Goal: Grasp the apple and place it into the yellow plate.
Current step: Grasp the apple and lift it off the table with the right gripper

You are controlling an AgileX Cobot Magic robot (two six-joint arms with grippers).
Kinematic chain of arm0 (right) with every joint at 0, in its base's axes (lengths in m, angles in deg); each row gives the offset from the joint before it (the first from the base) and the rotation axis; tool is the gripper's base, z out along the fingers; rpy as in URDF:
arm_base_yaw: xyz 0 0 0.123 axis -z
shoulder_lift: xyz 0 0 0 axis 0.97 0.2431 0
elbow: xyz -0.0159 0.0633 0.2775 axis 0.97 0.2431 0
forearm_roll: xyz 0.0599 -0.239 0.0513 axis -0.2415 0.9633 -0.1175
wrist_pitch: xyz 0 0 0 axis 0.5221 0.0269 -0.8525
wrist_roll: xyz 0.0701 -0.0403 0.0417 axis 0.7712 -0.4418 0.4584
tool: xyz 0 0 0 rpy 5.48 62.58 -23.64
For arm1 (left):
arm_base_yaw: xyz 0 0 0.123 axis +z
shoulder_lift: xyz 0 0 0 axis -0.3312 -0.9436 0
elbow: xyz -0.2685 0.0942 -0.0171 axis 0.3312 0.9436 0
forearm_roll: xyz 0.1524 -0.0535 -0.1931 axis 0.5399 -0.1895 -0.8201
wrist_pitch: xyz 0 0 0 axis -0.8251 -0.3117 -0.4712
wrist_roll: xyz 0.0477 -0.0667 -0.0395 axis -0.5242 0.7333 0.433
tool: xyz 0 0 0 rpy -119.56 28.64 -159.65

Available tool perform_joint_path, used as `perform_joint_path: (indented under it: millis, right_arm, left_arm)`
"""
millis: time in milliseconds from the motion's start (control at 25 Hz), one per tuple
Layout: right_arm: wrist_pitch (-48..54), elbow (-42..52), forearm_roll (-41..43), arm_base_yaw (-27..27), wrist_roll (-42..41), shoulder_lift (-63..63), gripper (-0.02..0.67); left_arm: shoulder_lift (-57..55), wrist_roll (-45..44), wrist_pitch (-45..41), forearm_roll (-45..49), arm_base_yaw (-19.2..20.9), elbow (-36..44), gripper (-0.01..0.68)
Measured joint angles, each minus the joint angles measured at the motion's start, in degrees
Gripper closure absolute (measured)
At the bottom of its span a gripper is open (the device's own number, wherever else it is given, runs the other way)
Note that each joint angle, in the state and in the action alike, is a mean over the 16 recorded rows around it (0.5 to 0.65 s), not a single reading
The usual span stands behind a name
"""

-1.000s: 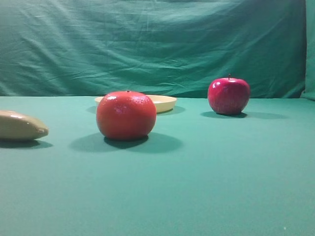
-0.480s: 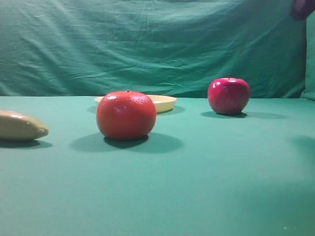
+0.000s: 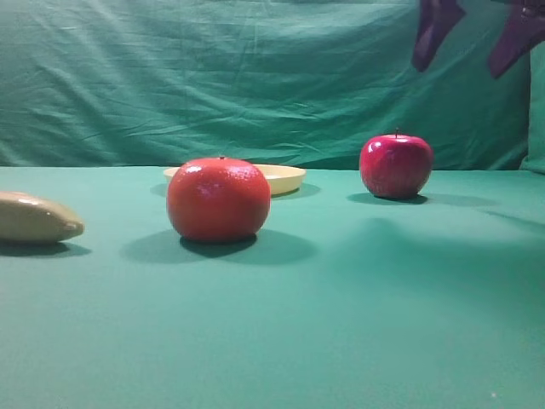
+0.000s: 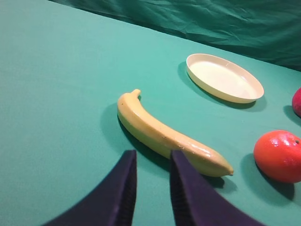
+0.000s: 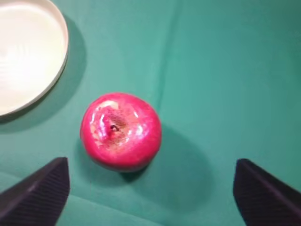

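The glossy crimson apple (image 3: 396, 166) stands on the green cloth at the right, apart from the pale yellow plate (image 3: 285, 178) behind the middle. My right gripper (image 3: 477, 34) hangs wide open high above the apple and slightly to its right. In the right wrist view the apple (image 5: 121, 131) lies below the open gripper (image 5: 150, 165), left of centre, with the plate (image 5: 23, 52) at the upper left. My left gripper (image 4: 151, 157) is partly open and empty, low over the cloth near the banana. Its view shows the plate (image 4: 225, 77) and the apple's edge (image 4: 297, 101).
A large orange-red round fruit (image 3: 219, 200) sits in front of the plate, partly hiding it; it also shows in the left wrist view (image 4: 278, 155). A tan banana (image 3: 34, 219) lies at the far left (image 4: 164, 134). A green cloth backdrop (image 3: 255, 77) closes the rear.
My right gripper has come into the exterior view at the top right and moved left and down, open, over the apple. Its shadow now falls on the cloth. The objects have not moved.
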Motion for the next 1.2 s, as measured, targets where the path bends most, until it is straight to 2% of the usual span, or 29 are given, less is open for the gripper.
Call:
perform_joint_path:
  millis: [440,800,1040,1200]
  right_arm:
    - [-2.27,-5.39,0.99,-1.86,-2.53,9.65,-0.018]
    - [-1.8,-9.38,1.06,-1.86,-2.64,14.02,0.052]
    - [0.18,-14.73,-2.27,-2.27,-2.84,14.56,0.099]
    - [0.31,-18.57,-5.23,-3.86,-3.96,14.68,0.106]
  left_arm:
    - [0.0,0.0,0.0,0.0,0.0,0.0,0.516]
    - [0.0,0.0,0.0,0.0,0.0,0.0,0.516]
    - [0.0,0.0,0.0,0.0,0.0,0.0,0.516]
    - [0.0,0.0,0.0,0.0,0.0,0.0,0.516]
